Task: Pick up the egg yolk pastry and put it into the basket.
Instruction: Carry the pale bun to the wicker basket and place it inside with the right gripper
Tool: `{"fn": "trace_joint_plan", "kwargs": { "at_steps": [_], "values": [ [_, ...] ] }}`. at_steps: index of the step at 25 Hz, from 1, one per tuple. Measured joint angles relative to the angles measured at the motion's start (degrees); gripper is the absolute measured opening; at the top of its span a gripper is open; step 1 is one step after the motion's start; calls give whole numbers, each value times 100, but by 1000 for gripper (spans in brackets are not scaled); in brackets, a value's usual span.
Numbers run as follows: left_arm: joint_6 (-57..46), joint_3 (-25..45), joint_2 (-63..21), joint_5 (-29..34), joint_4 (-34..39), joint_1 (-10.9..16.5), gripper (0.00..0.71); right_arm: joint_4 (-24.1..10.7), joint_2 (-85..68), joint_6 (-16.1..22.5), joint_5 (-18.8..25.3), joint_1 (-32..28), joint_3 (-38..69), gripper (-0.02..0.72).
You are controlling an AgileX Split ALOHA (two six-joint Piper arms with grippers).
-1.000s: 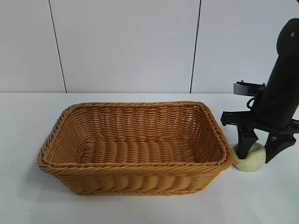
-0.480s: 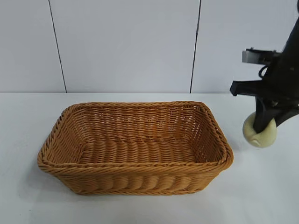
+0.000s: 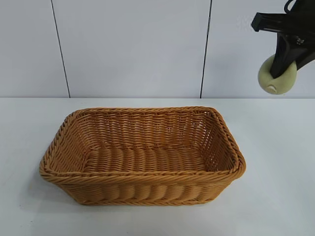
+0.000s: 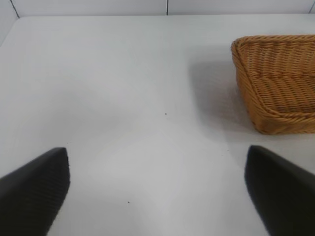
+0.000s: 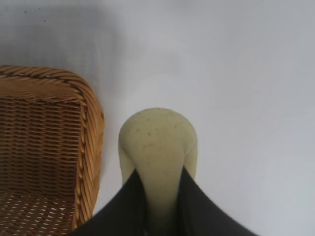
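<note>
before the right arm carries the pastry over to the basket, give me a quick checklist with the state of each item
1. Grip: right gripper shut on the egg yolk pastry, fingers pressed into its sides in the right wrist view. Ok.
2. Height: pastry hangs well above the basket rim. Ok.
3. Position: pastry is off to the basket's right side, over the table, not above the opening. Not ok yet.
4. Basket interior: bare, nothing in the way. Ok.
5. Left gripper: open, over the table beside the basket, off the carry path. Ok.
6. Grip firmness for the carry: cannot tell.
</note>
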Motion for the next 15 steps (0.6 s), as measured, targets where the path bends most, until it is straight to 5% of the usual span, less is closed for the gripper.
{"fn": "trace_joint_plan", "kwargs": {
  "at_steps": [15],
  "values": [
    [0,0,0,0,0,0,692,260,271,594,-1037,2273,0,85]
  ]
}}
